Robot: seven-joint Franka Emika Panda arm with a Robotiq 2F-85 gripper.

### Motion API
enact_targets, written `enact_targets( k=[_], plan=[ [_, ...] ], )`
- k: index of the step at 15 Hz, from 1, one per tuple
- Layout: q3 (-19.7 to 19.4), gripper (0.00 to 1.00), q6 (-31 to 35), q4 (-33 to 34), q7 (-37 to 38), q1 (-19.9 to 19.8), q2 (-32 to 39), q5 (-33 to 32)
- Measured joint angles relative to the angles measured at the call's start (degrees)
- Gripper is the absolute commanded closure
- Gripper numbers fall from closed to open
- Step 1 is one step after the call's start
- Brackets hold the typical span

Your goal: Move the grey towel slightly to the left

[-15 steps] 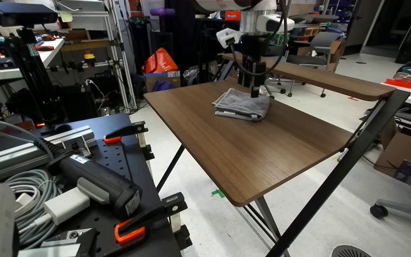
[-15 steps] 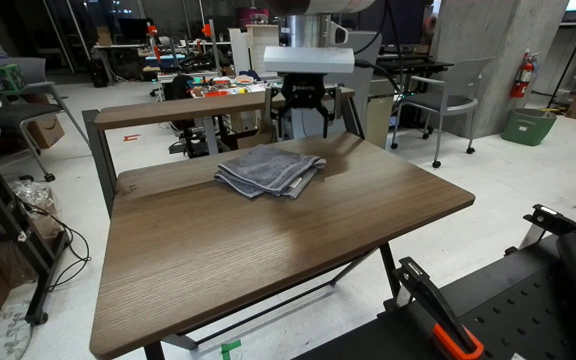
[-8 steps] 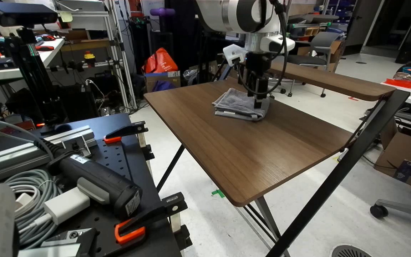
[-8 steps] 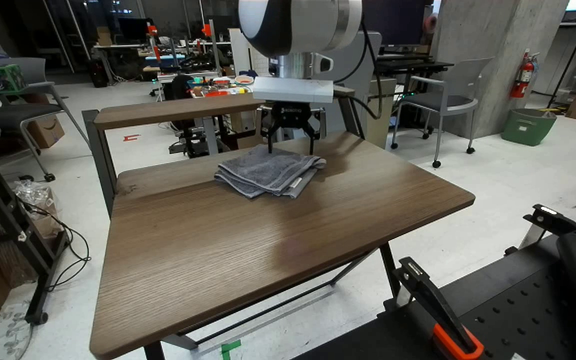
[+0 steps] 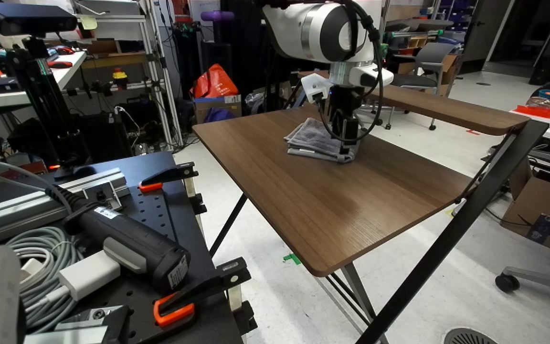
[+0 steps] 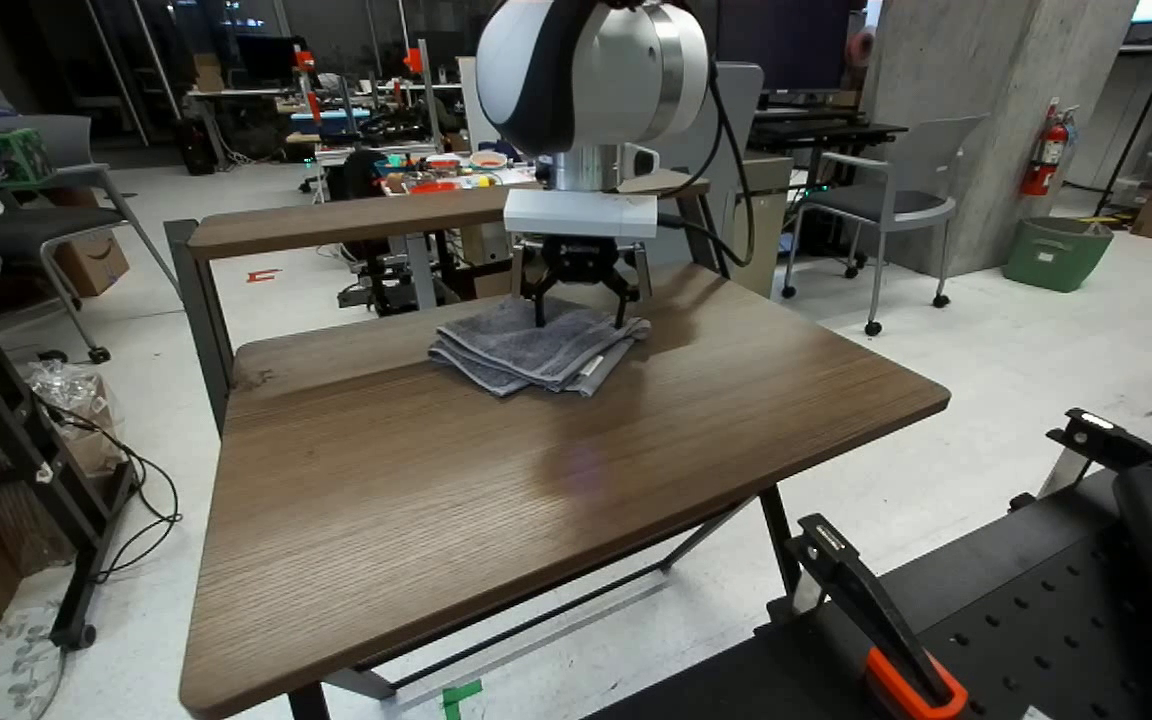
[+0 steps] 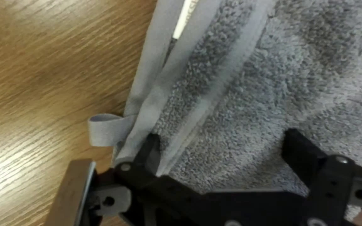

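Note:
The grey towel (image 5: 309, 137) lies loosely folded on the brown tabletop (image 5: 299, 191); it also shows in an exterior view (image 6: 511, 345) with a small white label at its near edge. My gripper (image 6: 580, 326) points straight down over the towel's back right part in that view, its two fingers spread apart. The fingertips look to be touching the towel's top. In the wrist view the gripper (image 7: 222, 135) is open with the towel (image 7: 247, 94) spread under and between the fingers; one finger is near the hemmed edge. Nothing is clamped.
A raised wooden shelf (image 6: 356, 222) runs along the table's back edge, behind the gripper. A black bench (image 5: 151, 220) with clamps, cables and a scanner-like tool stands beside the table. A grey chair (image 6: 881, 195) stands behind.
My gripper has come down from above the table onto the towel, also shifting a little left in an exterior view. The fingers stay spread. The towel lies in the same place, its top slightly pressed.

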Motion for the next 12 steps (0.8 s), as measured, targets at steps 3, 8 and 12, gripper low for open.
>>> enact_targets(
  k=[3,8,12],
  plan=[
    [-0.37,0.00,-0.80,0.02,0.00,0.01,-0.02,0.00],
    [-1.91,0.00,-1.22,-1.91,-0.14,-0.43,-0.69,0.03],
    [-3.10,0.00,-1.20,-6.98,-1.20,-2.13,-2.75,0.03]
  ],
)
